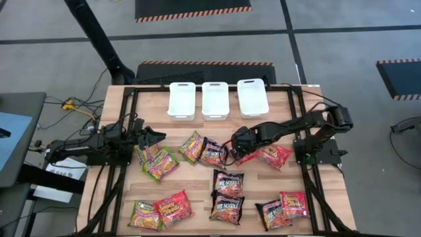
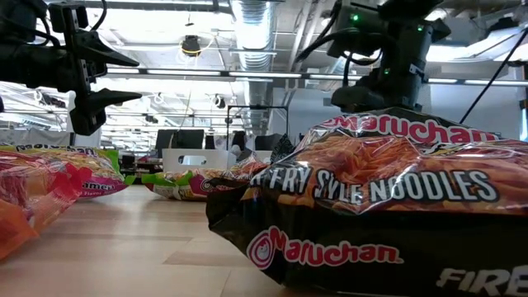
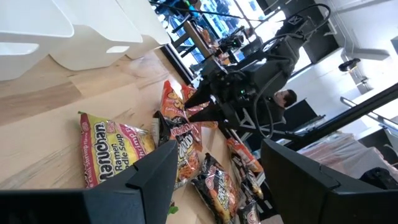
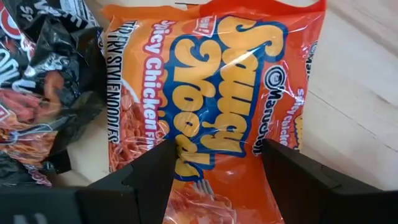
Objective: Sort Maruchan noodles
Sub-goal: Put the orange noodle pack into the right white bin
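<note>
Maruchan noodle packets lie flat and scattered on the wooden table: green-yellow ones (image 1: 160, 162), dark brown-black ones (image 1: 227, 182) and red-orange ones (image 1: 273, 155). My right gripper (image 1: 239, 141) is open, low over a red-orange packet (image 4: 211, 93), which shows between its two fingers (image 4: 217, 180). A dark packet (image 4: 43, 93) lies right beside that one. My left gripper (image 1: 155, 137) is open and raised above the table near the green-yellow packets (image 3: 106, 152). It also shows open in the low view (image 2: 103, 74).
Three white bins (image 1: 182, 100) (image 1: 215, 99) (image 1: 252, 97) stand in a row at the table's far edge. More packets lie along the near edge (image 1: 161, 212) (image 1: 283, 209). A dark packet (image 2: 371, 206) fills the foreground of the low view. Bare wood (image 1: 191, 181) lies between the clusters.
</note>
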### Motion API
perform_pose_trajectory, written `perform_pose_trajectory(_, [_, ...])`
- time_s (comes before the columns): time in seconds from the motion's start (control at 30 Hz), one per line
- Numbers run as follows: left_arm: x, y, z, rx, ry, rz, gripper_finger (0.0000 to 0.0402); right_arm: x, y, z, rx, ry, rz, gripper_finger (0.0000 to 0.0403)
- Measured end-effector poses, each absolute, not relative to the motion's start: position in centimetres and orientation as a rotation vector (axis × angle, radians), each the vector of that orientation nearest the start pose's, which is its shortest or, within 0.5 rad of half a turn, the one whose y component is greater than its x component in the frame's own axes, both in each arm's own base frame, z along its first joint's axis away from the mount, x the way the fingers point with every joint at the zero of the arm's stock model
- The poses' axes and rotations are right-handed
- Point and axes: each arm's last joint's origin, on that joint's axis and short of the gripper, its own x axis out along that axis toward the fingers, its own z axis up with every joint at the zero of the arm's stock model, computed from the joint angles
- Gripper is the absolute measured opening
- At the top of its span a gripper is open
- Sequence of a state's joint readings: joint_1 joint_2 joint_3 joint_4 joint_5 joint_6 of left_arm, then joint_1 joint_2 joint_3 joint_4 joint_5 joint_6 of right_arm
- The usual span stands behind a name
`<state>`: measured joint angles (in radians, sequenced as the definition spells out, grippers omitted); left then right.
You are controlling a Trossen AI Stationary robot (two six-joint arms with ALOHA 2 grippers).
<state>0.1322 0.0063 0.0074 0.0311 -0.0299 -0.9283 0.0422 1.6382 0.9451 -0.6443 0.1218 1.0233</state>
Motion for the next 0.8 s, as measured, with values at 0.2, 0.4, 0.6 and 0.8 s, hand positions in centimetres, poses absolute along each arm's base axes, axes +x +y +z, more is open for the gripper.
perform_pose_trajectory(0.2, [9.7,1.4,16.9,-0.924,-0.105,0.135,0.0217,28.6,0.3,16.2,0.785,1.157,-0.769,0.023])
perform_pose_trajectory(0.4, [9.7,1.4,16.8,-0.924,-0.105,0.135,0.0217,28.6,-0.3,16.1,0.815,1.164,-0.771,0.0117])
perform_pose_trajectory(0.6, [9.7,1.4,16.8,-0.882,-0.102,0.138,0.0217,28.6,-0.5,16.2,0.804,1.178,-0.745,0.0012])
perform_pose_trajectory(0.8, [9.7,1.4,16.9,-0.88,-0.102,0.138,0.0217,28.2,-0.1,17.4,0.813,1.151,-0.719,0.0005])
